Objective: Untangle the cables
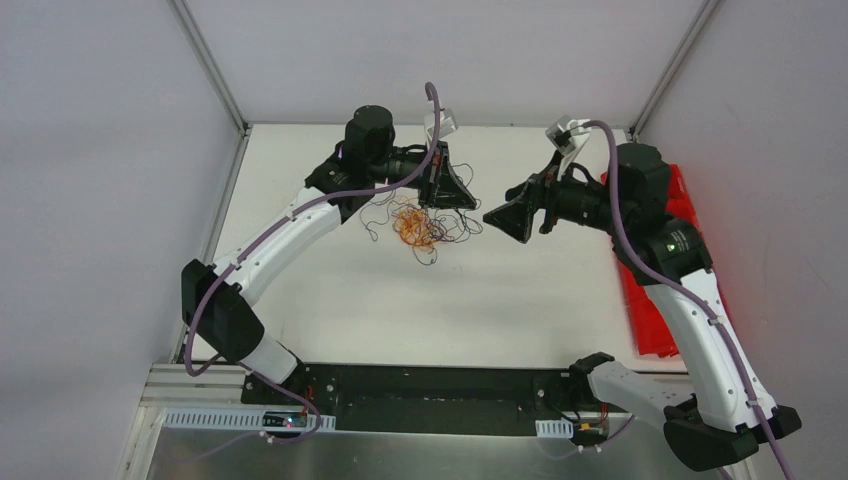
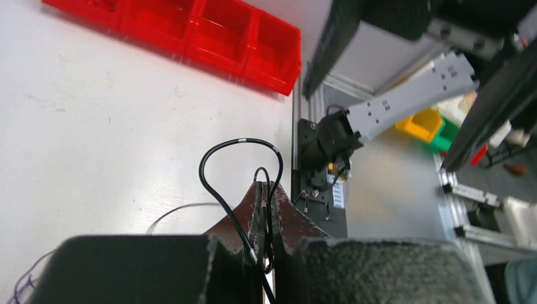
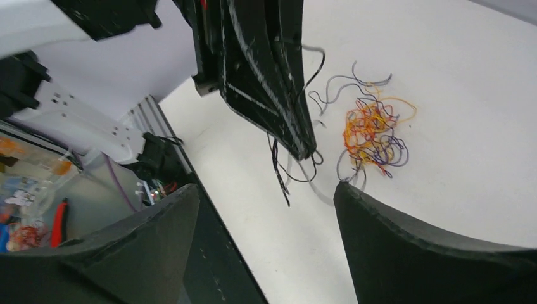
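The cables lie as an orange, red, yellow and purple tangle (image 1: 415,226) on the white table, also seen in the right wrist view (image 3: 370,128). My left gripper (image 1: 465,200) hangs just right of the tangle, shut on a thin black cable (image 2: 235,142) that loops out past its fingertips (image 2: 269,188). In the right wrist view that left gripper (image 3: 306,151) points down with black strands (image 3: 279,172) dangling from its tip. My right gripper (image 1: 495,218) faces it from the right, open, with nothing between its fingers (image 3: 266,187).
Red bins (image 1: 655,300) stand along the table's right edge, also in the left wrist view (image 2: 190,31). A black base plate (image 1: 430,395) runs along the near edge. White walls enclose the back and sides.
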You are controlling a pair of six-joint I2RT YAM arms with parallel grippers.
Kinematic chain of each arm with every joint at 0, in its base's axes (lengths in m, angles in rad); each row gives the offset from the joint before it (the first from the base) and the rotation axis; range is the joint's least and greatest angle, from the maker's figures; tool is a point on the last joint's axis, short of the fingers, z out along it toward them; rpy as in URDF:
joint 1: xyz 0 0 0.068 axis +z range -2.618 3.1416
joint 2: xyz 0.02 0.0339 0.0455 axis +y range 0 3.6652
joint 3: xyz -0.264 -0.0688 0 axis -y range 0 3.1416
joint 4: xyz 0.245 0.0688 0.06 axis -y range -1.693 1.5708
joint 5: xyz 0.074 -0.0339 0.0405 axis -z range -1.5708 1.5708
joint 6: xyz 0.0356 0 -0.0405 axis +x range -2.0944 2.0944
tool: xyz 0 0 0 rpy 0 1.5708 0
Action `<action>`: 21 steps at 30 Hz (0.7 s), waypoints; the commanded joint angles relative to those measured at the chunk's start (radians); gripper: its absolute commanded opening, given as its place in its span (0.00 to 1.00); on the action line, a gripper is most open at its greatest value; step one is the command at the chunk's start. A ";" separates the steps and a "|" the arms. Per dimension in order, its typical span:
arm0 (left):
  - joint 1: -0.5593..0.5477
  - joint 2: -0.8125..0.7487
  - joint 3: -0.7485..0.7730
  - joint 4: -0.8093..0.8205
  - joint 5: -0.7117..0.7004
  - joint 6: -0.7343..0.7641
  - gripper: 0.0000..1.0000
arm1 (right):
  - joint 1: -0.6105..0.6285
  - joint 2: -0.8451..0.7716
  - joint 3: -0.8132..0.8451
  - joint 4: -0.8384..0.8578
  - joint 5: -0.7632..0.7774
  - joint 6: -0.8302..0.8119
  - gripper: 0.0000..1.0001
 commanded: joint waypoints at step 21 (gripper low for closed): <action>-0.119 -0.144 0.003 -0.254 0.172 0.618 0.00 | 0.073 0.042 -0.003 0.214 -0.208 0.293 0.54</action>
